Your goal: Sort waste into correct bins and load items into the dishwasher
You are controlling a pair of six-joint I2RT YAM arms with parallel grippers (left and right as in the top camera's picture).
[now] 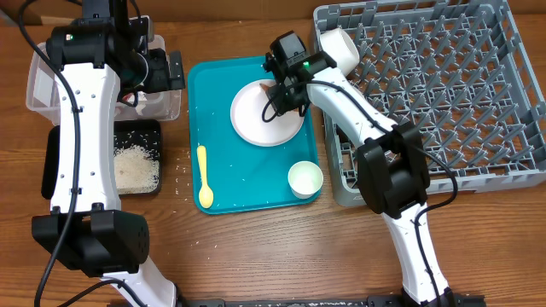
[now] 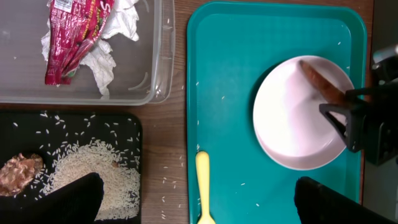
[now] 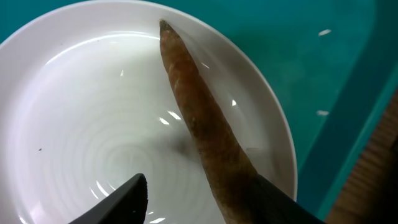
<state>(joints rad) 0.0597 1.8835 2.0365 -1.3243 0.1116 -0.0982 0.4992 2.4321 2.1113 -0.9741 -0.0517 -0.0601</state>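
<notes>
Obs.: brown sausage (image 3: 199, 118) lies on the white plate (image 3: 81, 112), slanted across the plate's right-hand side with its tapered tip close to the rim. The plate sits on the teal tray (image 1: 213, 102), beside the grey dish rack (image 1: 444, 94).

Right gripper (image 3: 200, 190): about half open and low over the plate, straddling the near, thicker end of the sausage. One finger is against or just beside it; the other is clearly apart, over bare plate. Not closed on anything.

Left gripper (image 1: 158, 70): fully spread and empty, hovering over the clear tub (image 2: 155, 62).

Bins: the tub holds the crumpled paper with red wrapper (image 2: 81, 37). The black tray (image 2: 124, 130) holds loose rice (image 2: 93, 165) and a brown food lump (image 2: 18, 173).

Not yet loaded: yellow spoon (image 2: 203, 186) and small cup (image 1: 305, 179), both on the teal tray. One white bowl (image 1: 341, 47) is in the rack's far left corner.

Handling, judged:
- The sausage looks light and somewhat soft, probably greasy.
- The plate's glaze is shiny, so the sausage may roll or skid if pushed from one side only.
- Best hold: across the width at the thick section, not the narrow tip, which could slip out.
- Close gently; a hard squeeze could split it.
- Likely destination is the black tray with the other food waste.
</notes>
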